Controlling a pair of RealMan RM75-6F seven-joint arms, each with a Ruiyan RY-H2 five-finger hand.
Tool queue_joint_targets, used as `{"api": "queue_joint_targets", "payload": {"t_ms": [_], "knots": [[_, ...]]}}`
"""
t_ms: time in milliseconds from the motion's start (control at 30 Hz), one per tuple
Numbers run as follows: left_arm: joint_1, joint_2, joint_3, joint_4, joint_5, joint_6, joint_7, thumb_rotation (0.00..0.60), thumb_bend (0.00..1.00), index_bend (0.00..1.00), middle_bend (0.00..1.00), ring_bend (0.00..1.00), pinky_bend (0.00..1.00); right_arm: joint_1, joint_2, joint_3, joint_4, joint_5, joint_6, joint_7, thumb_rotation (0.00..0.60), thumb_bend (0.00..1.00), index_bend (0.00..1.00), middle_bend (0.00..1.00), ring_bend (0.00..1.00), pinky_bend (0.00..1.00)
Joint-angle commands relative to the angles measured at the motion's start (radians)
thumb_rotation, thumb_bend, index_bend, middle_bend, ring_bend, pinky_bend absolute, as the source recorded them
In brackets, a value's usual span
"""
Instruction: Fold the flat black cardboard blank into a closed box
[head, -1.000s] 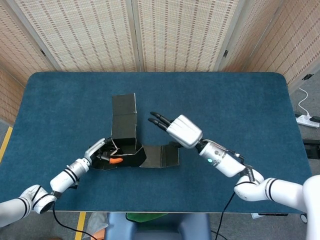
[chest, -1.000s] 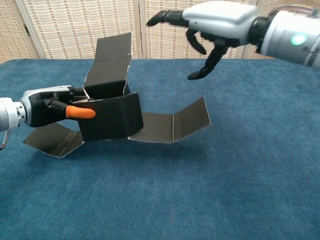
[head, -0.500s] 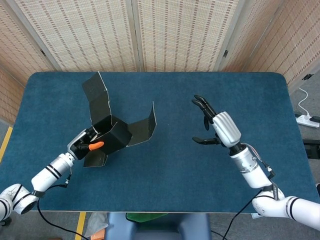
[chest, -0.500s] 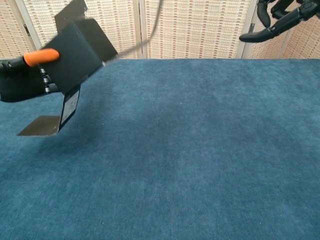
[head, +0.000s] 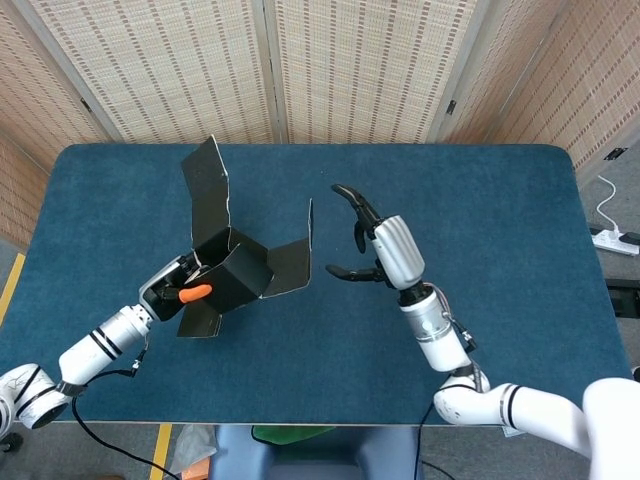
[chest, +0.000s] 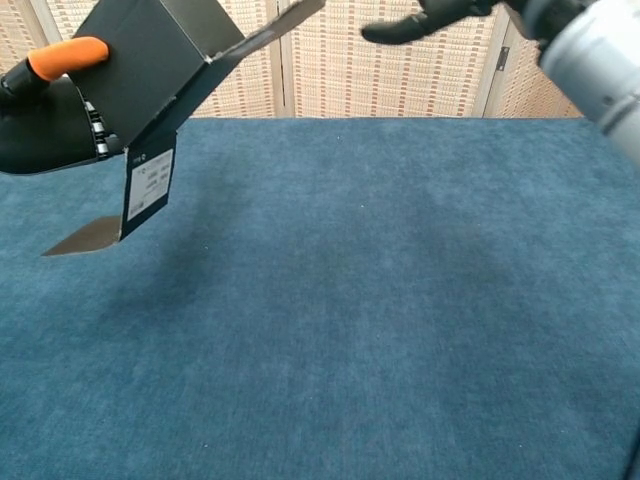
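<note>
While the left hand (head: 172, 291) grips the half-formed black cardboard box (head: 232, 272) above the desk (head: 500, 200), several flaps splay unfolded and the right hand (head: 378, 248), beside it, hovers spread, empty.

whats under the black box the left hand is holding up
Only bare blue table lies under the box, which the left hand holds in the air. One flap hangs down with a white label. The box's inside is hidden from the chest view.

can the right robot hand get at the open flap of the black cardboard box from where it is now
Probably yes: the right robot hand is open and empty beside the black cardboard box's raised flap, nothing between them, while the left robot hand holds it up.
</note>
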Motion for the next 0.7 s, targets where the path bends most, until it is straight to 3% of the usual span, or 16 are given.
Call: {"api": "queue_joint_targets", "payload": {"t_ms": [33, 333, 700], "knots": [[-0.003, 0.005, 0.008, -0.008, 0.005, 0.002, 0.041, 0.600, 0.20, 0.28, 0.33, 0.51, 0.51, 0.048, -0.038, 0.049, -0.009, 0.016, -0.016, -0.053, 0.600, 0.00, 0.00, 0.13, 0.73, 1.00], [-0.011, -0.001, 0.021, -0.010, 0.006, -0.019, 0.195, 0.600, 0.20, 0.28, 0.33, 0.51, 0.51, 0.097, -0.045, 0.066, -0.041, -0.007, -0.048, -0.157, 0.600, 0.00, 0.00, 0.14, 0.74, 1.00], [-0.036, -0.004, 0.030, -0.013, 0.017, -0.043, 0.319, 0.600, 0.20, 0.28, 0.33, 0.51, 0.51, 0.130, 0.007, 0.004, -0.066, -0.056, -0.146, -0.256, 0.600, 0.00, 0.00, 0.14, 0.74, 1.00]]}}
